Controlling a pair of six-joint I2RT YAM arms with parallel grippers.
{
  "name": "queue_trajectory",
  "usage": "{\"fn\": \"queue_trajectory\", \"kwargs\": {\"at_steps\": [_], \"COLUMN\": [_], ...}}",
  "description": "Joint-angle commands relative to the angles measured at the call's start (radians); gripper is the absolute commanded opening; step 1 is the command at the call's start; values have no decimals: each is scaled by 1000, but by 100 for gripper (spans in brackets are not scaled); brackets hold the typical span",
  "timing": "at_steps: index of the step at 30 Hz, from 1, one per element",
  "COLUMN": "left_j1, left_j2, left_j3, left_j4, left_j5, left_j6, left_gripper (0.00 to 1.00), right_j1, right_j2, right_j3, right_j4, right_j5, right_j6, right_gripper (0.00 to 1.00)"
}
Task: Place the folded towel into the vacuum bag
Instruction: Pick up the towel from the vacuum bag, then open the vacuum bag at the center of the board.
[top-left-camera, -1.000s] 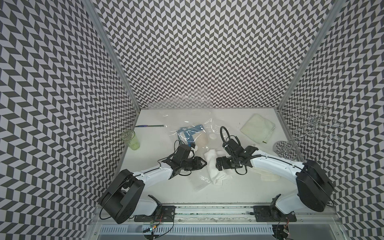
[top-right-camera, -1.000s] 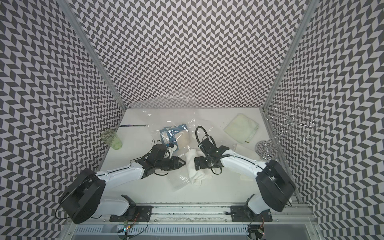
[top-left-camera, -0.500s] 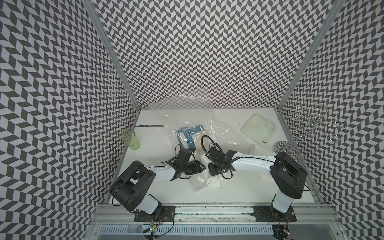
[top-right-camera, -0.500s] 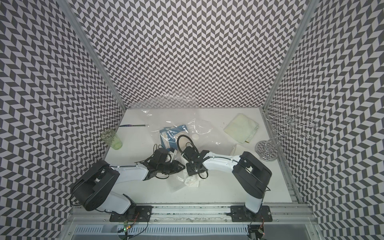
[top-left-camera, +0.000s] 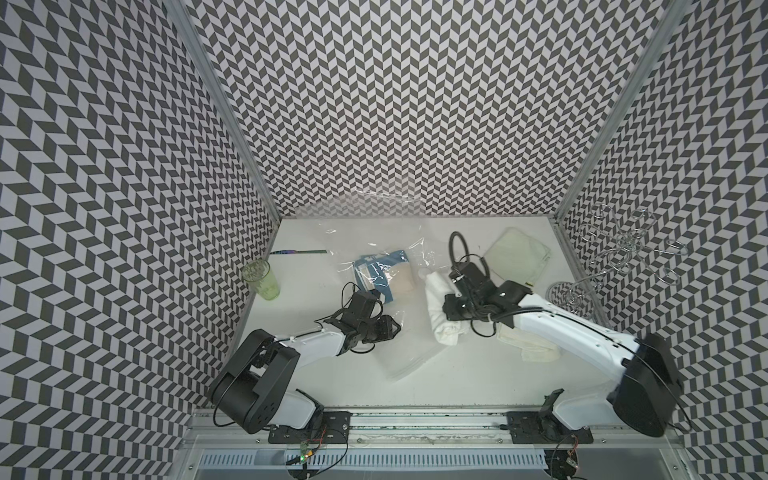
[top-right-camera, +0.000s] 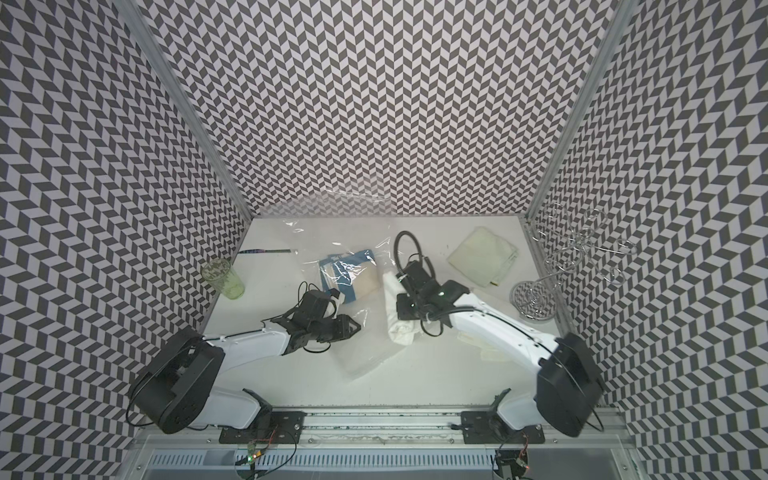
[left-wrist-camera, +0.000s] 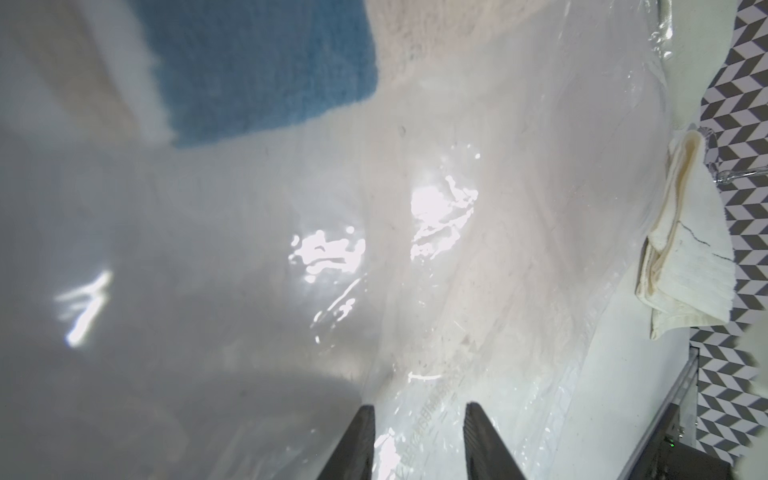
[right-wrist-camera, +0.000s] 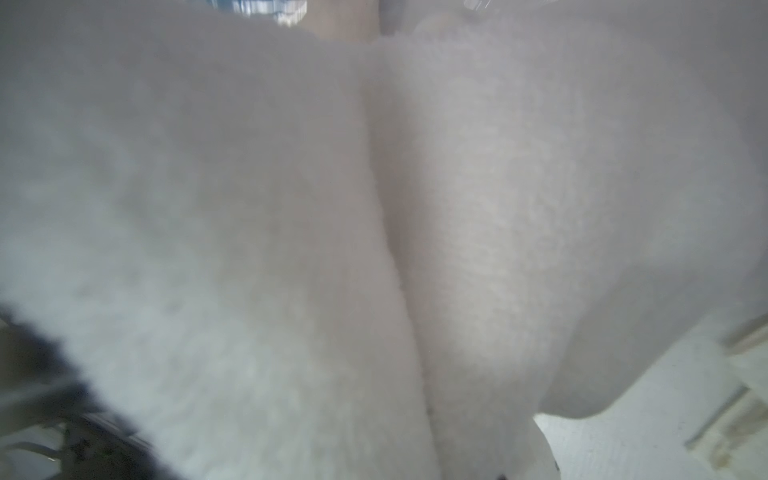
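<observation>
The vacuum bag (top-left-camera: 405, 353) (top-right-camera: 365, 353) is clear crinkly plastic spread from the back wall to mid-table. A blue towel (top-left-camera: 380, 270) (left-wrist-camera: 270, 62) and a beige one lie inside it. My left gripper (top-left-camera: 397, 328) (top-right-camera: 355, 328) (left-wrist-camera: 419, 415) sits low at the bag's near left side, jaws apart, with film (left-wrist-camera: 415, 249) lying across the gap. The folded towel (top-left-camera: 436, 291) (top-right-camera: 395, 316), white and fluffy, hangs in a long bunch at the bag's right edge. My right gripper (top-left-camera: 444, 309) (top-right-camera: 402, 309) is shut on it. The towel (right-wrist-camera: 291, 208) fills the right wrist view and hides the fingers.
A green cup (top-left-camera: 262, 280) and a thin stick (top-left-camera: 297, 252) lie at the left. A pale green cloth (top-left-camera: 517, 257) is at the back right, beside a wire rack (top-left-camera: 582, 286). A cream towel (top-left-camera: 536, 347) lies under my right arm.
My right gripper has shut on the white towel and carried it from the bag's front part up and a little back. The left gripper stays at the bag.
</observation>
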Motion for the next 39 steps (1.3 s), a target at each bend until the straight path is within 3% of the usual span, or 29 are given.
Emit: {"fn": "queue_trajectory", "kwargs": {"at_steps": [1,5,9,13,20,24,31,39], "left_j1": [-65,-272,-452,-546,-607,-607,-530,-408], "left_j2": [-70,-57,52,202,373,393,317,190], "left_j3": [115,228,298,392,505,514,481,438], "left_j4": [-158,-237,-264,-347,-443,-470,-463,-412], "left_j5": [-104,-198,-300,-401,-596,-661,-609,-368], "left_j6": [86,184,303,398,453,452,472,489], "left_gripper": [48,67,82,91,93,88,73,36], "right_j1": [-103,-246,-369,-450,-488,-489,-488,-483], "right_j2": [-122,-244,-266,-272,-225,-240,-234,-235], "right_j3": [-68,-148,-210,-272,-313,-330,-339,-343], "right_j4": [-68,-62,-53,11,57,81,88,93], "right_j5": [14,14,-22,-83,-206,-223,-259,-266], "right_j6": [-48,-105,-152,-150,-167,-172,-193,-200], "right_gripper": [12,12,12,12,12,12,12,11]}}
